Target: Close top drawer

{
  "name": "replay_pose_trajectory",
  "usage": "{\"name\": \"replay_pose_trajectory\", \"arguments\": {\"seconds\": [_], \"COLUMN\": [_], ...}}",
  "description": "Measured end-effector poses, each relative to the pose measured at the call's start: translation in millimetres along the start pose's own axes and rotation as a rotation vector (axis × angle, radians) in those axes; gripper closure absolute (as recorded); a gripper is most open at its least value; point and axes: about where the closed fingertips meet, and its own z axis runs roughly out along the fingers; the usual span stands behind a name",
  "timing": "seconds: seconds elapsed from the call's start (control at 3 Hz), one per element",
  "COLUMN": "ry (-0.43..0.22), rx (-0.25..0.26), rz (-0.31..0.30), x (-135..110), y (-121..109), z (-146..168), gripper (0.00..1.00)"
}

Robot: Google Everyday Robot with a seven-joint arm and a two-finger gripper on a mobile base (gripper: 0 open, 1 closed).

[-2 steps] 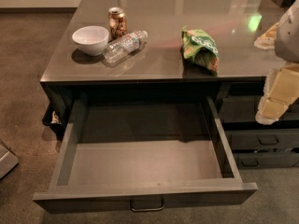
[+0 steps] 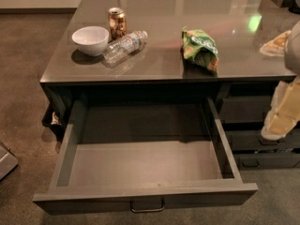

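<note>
At the bottom edge of the view, a small metal bar handle [image 2: 147,206] is seen at the centre of the flat front of the top drawer [image 2: 140,168]. The drawer is drawn far out from under the table [image 2: 154,74], over the floor, and nothing is seen inside it.

The drawer is judged to be a stiff, rigid box on runners. As it is empty, it is likely to be fairly light and to slide under a steady push. No grasp is thought to be needed. The flat front is best pressed at its middle, on or just above the handle, so that the load is shared by both runners. A push near 1 corner is expected to skew the drawer and make it bind, and the smooth panel may let a contact slip sideways.

Further back, at the right edge, the gripper [image 2: 283,114] hangs in front of the narrower right-hand drawers [image 2: 243,109], well apart from the handle. It is open.

On the table beyond, 1 white bowl [image 2: 90,40], 1 can [image 2: 116,22] and 1 water bottle [image 2: 124,46] lying on its side are grouped at the left. 1 green snack bag [image 2: 200,48] lies towards the right.
</note>
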Motion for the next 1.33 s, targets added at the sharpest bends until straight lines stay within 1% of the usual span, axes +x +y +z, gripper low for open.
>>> {"name": "replay_pose_trajectory", "arguments": {"seconds": [0.33, 0.67, 1.0, 1.33], "ry": [-0.03, -0.073, -0.125, -0.17], "rx": [-0.026, -0.07, -0.103, -0.115], "rz": [-0.004, 0.02, 0.075, 0.113], "x": [15.6, 44.6, 80.9, 106.1], "y": [30.3, 59.7, 86.2, 108.6], "z": [19.8, 63.0, 108.1, 130.3], "gripper": [0.0, 0.0, 0.0, 0.18]}}
